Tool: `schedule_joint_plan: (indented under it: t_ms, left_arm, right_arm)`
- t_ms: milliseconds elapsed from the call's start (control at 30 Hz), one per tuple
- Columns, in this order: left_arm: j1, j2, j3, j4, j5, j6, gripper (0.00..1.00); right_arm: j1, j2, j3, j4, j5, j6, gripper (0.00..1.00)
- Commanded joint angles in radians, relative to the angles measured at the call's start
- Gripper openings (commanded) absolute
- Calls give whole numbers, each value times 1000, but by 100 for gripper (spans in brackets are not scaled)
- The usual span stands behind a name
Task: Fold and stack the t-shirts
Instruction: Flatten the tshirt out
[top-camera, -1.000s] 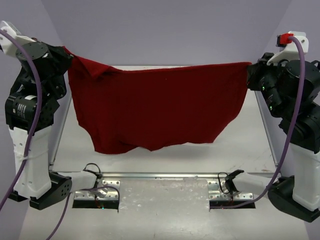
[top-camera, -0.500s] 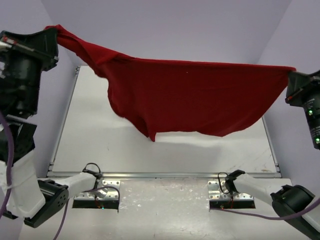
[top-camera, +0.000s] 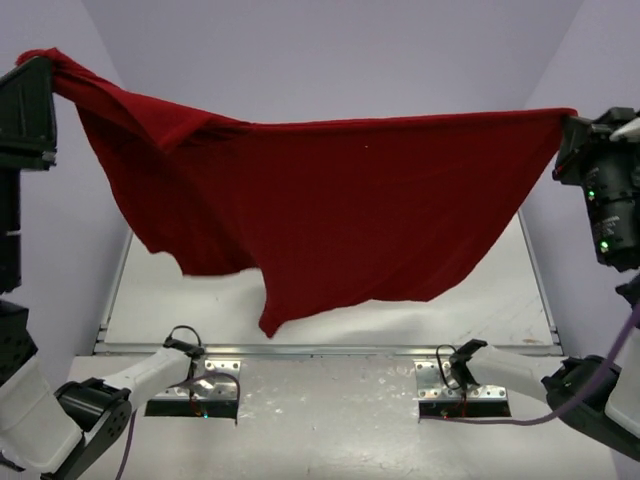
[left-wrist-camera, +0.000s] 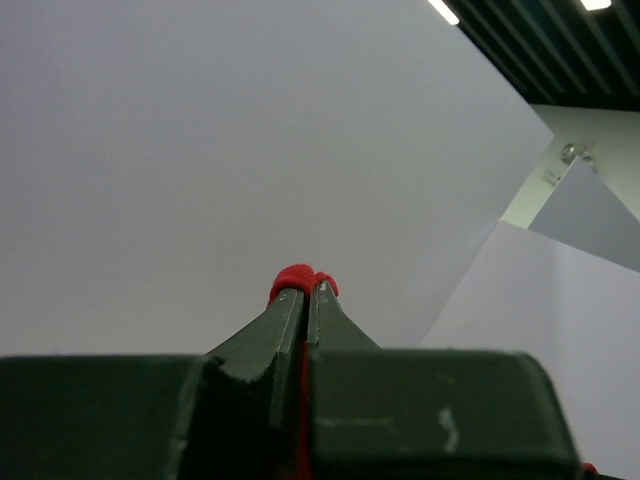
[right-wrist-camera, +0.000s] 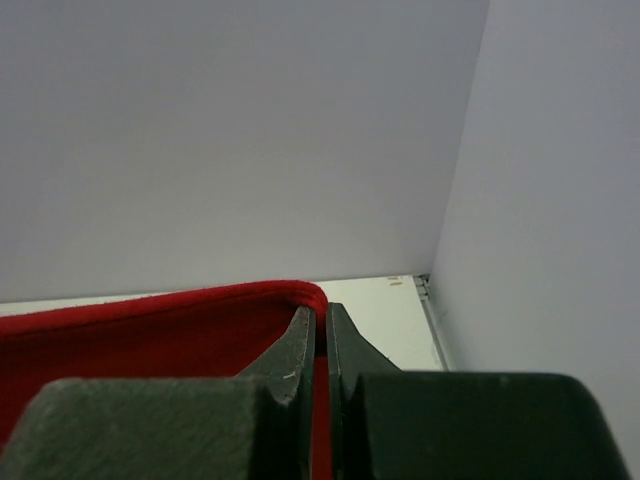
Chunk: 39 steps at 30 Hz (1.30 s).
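Observation:
A deep-red t-shirt (top-camera: 340, 210) hangs stretched between my two arms, high above the white table (top-camera: 480, 300). Its top edge runs nearly straight from corner to corner, and the loose lower part sags to a point at the lower left of centre. My left gripper (top-camera: 45, 65) is shut on the shirt's left corner; a bunched bit of red cloth (left-wrist-camera: 300, 280) pokes out past the left gripper (left-wrist-camera: 305, 292). My right gripper (top-camera: 568, 125) is shut on the right corner, where a red hem (right-wrist-camera: 200, 305) curls over the right gripper (right-wrist-camera: 321, 312).
Pale lilac walls close in the back and both sides. A metal rail (top-camera: 320, 350) runs along the table's near edge, with two mounting plates (top-camera: 195, 385) and cables below it. In the right wrist view the table's far right corner (right-wrist-camera: 405, 285) shows.
Both arms have swung up and outward, lifting the stretched shirt a bit higher over the table. The cloth has swung, its lower point drifting left and toward the camera.

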Motion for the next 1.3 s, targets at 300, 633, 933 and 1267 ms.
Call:
schedule_joint_plan:
  t_ms: [300, 633, 933, 1267]
  left_arm:
    - [12, 234, -194, 65, -137, 93, 0]
    - [21, 542, -75, 116, -139, 180, 0]
    - [77, 722, 294, 292, -50, 211, 0]
    - [178, 662, 157, 440, 120, 163, 0]
  right_arm:
    - [-318, 327, -144, 2, -198, 128, 1]
    - [-473, 555, -234, 231, -466, 150, 1]
    - [-568, 709, 146, 219, -647, 206, 1]
    - [-708, 614, -37, 451, -861, 239, 1]
